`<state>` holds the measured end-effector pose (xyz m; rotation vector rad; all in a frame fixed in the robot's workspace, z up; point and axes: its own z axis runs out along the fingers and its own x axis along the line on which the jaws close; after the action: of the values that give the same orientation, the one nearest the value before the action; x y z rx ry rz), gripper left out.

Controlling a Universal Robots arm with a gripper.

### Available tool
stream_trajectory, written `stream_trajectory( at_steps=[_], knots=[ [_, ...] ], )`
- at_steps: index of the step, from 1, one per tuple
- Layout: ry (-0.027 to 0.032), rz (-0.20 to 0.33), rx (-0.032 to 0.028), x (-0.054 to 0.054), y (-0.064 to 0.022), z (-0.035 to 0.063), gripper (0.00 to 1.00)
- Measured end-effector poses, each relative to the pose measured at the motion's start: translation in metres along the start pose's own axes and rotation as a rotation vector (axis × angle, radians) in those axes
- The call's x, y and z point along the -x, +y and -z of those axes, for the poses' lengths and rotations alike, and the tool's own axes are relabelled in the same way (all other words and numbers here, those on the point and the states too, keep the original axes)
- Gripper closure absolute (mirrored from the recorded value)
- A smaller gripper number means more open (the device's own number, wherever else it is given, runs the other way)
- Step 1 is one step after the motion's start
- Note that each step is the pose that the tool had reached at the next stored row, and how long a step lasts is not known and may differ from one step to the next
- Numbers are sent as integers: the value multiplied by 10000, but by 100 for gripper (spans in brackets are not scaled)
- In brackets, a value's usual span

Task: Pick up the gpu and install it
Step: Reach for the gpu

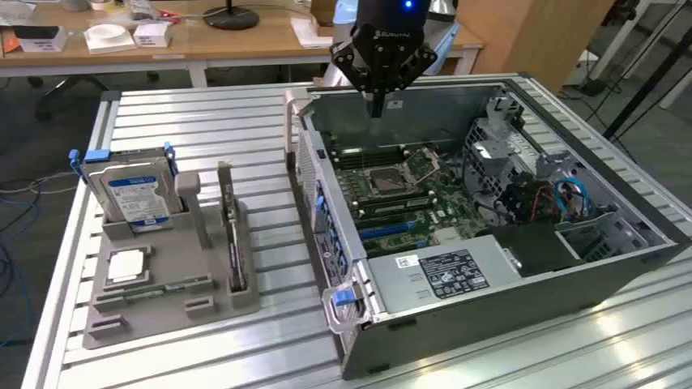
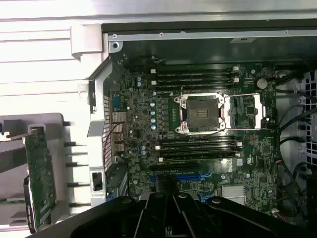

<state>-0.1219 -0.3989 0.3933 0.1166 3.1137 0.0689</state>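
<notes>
Exterior view: pincer [image 1: 377, 107] clenched, empty, above the open computer case [image 1: 519, 320]; gpu [image 1: 232, 243] stands on edge in the grey holder [image 1: 162, 288], well apart toward the exterior view's left.

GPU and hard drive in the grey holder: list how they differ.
The gpu is a thin dark card; the hard drive is a thicker silver block with a blue-and-white label. In the exterior view the gpu is seen edge-on, the hard drive face-on. The gpu sits nearer the computer case; the hard drive is further to the exterior view's left. Both stand upright in the grey holder.
</notes>
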Motion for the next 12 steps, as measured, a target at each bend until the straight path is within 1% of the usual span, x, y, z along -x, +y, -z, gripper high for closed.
stream_trajectory(
  at_steps=[5,12],
  knots=[
    [0,0,0,-1,0,0,89],
    [0,0,0,-35,-3,0,89]
  ],
)
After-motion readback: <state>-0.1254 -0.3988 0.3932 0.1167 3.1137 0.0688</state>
